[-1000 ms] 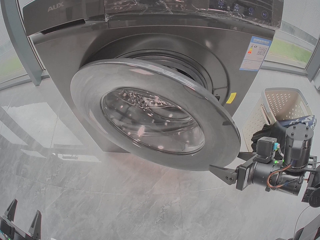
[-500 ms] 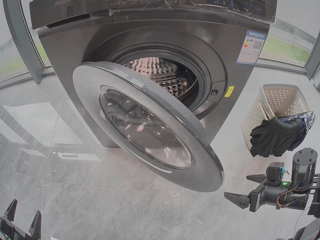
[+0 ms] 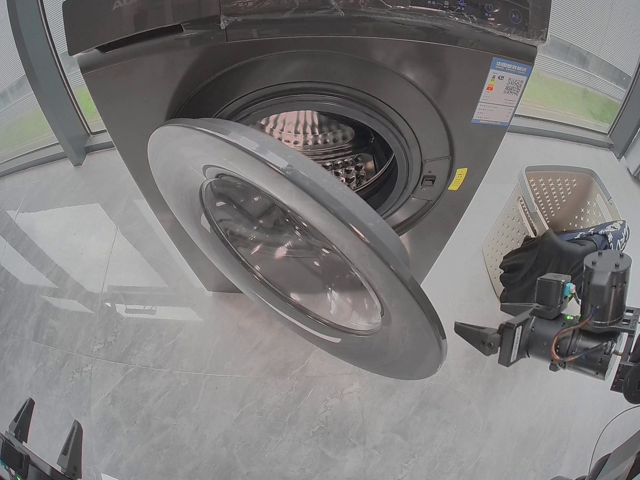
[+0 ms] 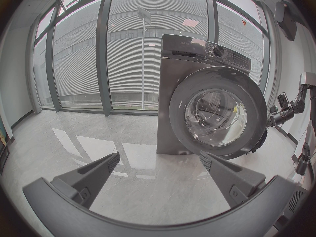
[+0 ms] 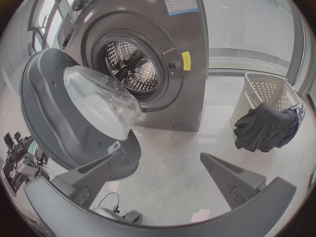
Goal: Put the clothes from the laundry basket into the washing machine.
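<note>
Clothes point(image 3: 541, 267) hang over the rim of the laundry basket point(image 3: 567, 172), on the floor beside the washing machine point(image 3: 300, 61), whose door point(image 3: 400, 301) stands open. We judge opening the door wider is next. Our right end effector point(image 3: 480, 317), open and empty, sits between door and basket and must push the door wider open. Our left end effector point(image 3: 48, 428) is open, well apart.

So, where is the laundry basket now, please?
In the head view, the laundry basket stands on the floor at the right, beside the washing machine, beyond the right gripper.
</note>
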